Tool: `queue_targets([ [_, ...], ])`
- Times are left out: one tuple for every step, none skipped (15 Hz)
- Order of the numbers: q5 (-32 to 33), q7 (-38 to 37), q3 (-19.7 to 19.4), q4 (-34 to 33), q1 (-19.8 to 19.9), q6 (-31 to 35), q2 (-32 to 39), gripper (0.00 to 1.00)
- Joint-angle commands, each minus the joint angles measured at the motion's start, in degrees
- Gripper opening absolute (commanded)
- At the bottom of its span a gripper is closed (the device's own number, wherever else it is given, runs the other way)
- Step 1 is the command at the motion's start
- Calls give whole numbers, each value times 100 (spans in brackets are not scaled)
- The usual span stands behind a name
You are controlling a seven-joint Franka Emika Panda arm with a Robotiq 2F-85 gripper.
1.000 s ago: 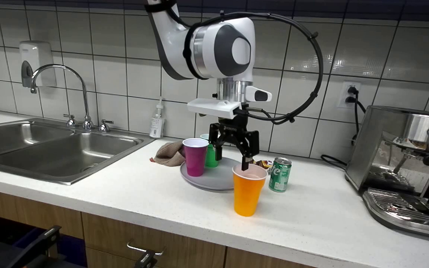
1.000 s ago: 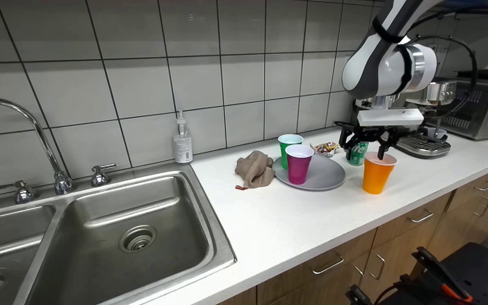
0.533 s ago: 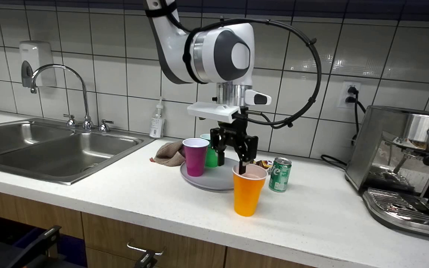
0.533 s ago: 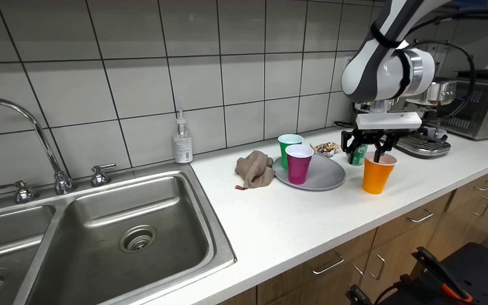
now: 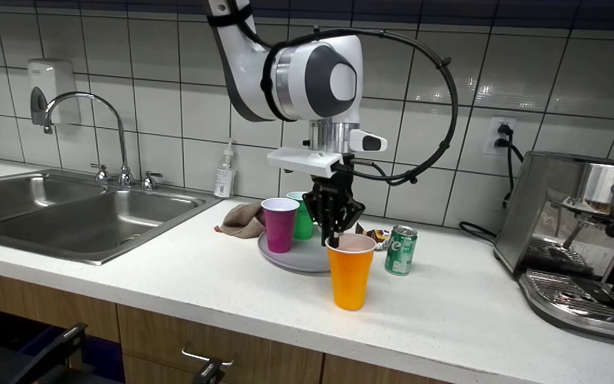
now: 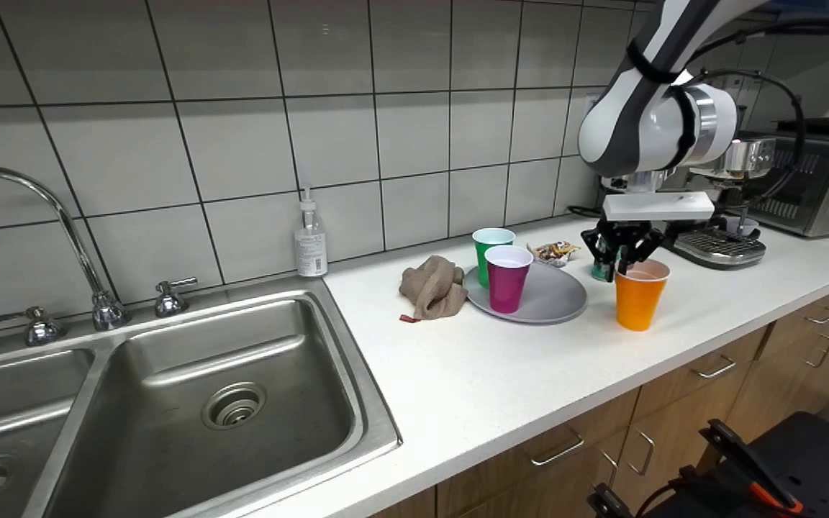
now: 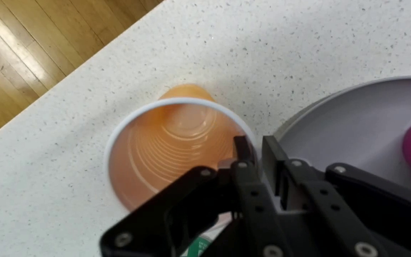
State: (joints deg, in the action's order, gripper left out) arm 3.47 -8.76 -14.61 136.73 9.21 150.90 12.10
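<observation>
Orange cup [image 5: 350,280] stands upright on the counter [image 5: 179,266], about five o'clock from the gripper [image 5: 330,240] in both exterior views. In the wrist view it lies at nine o'clock; the jaws, nearly together, straddle its rim [image 7: 184,100], one finger [image 7: 242,146] inside. Whether they pinch it, I cannot tell.

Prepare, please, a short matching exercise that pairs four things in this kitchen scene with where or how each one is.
Things
1. orange cup
2. magenta cup
3. brown cloth
4. pump bottle

Places and states
A. upright by a corner of the sink, near the tiled wall
B. straddled at the rim by the gripper
C. crumpled on the counter
D. standing on the gray plate

Right pairs: 1-B, 2-D, 3-C, 4-A
</observation>
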Motion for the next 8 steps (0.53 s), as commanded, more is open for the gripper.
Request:
queue_targets([
  [80, -163, 6, -9, -19, 71, -11, 0],
  [87, -163, 3, -11, -20, 73, -17, 0],
  [91, -152, 0, -13, -18, 68, -29, 1],
  [96, -126, 3, -3, -16, 49, -54, 1],
  [130, -100, -4, 16, -18, 41, -92, 1],
  [136, -46, 2, 33, -13, 14, -142, 1],
  [165, -18, 1, 46, -17, 1, -185, 1],
  [199, 19, 3, 60, -18, -14, -231, 1],
])
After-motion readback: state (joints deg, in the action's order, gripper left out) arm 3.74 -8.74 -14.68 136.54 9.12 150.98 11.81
